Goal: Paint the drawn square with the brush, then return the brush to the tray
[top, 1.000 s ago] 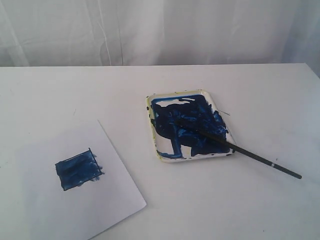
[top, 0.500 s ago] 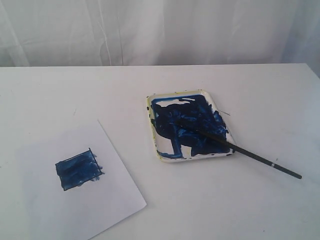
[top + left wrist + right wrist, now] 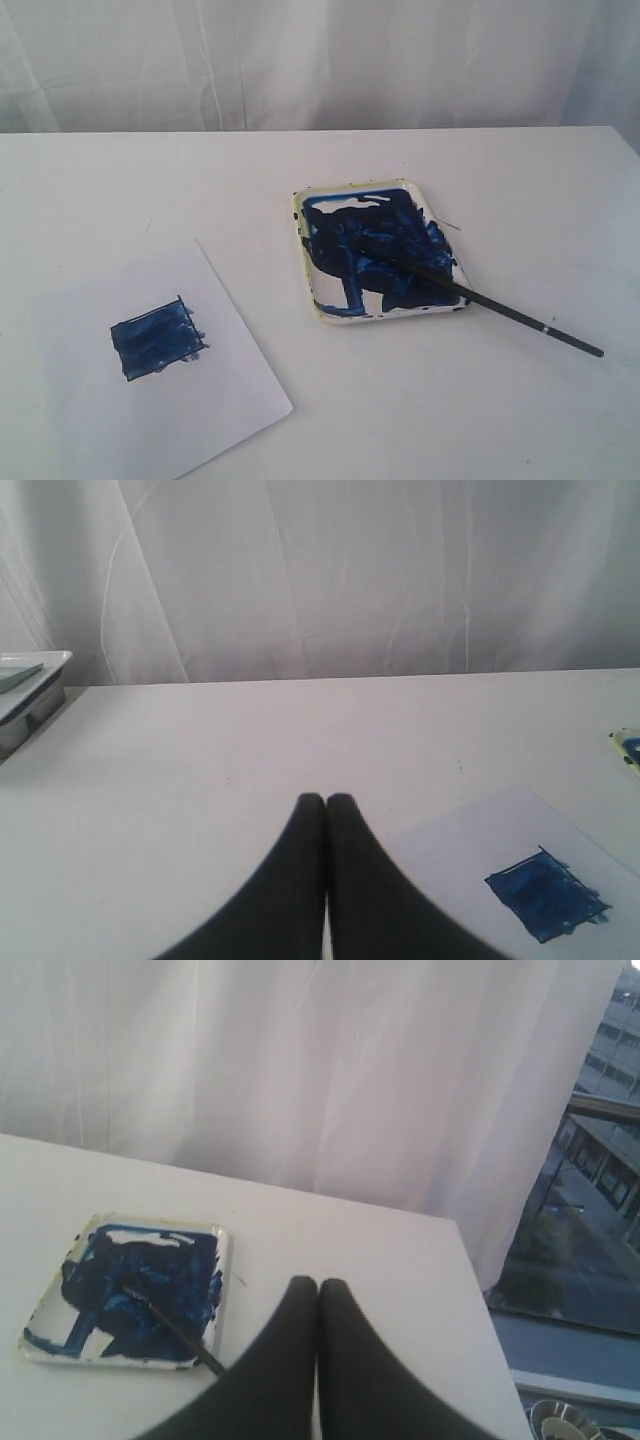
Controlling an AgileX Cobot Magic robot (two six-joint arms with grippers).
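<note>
Left gripper is closed, its two black fingers pressed together tip to tip with nothing between them. Right gripper is the same: fingers meeting along their length and holding nothing. Neither arm shows in the exterior view. In its own wrist view each gripper hangs above the table, clear of its surface, pointing toward the curtain at the far edge. Past the left gripper and off to one side lies the paper with the square, streaky dark blue inside its black outline, apart from the fingers. Past the right gripper, off to one side, sits the tray with the brush across it, neither one touched. In the exterior view the tray stands near the middle of the table, smeared dark blue. The brush has its tip in the paint, and its handle slants out over the tray's near right corner onto the table. The square lies well apart, to the left, on the paper, which runs out of frame at the near edge. Bare tabletop surrounds the tray on every side. The table's right edge drops away by a window.
</note>
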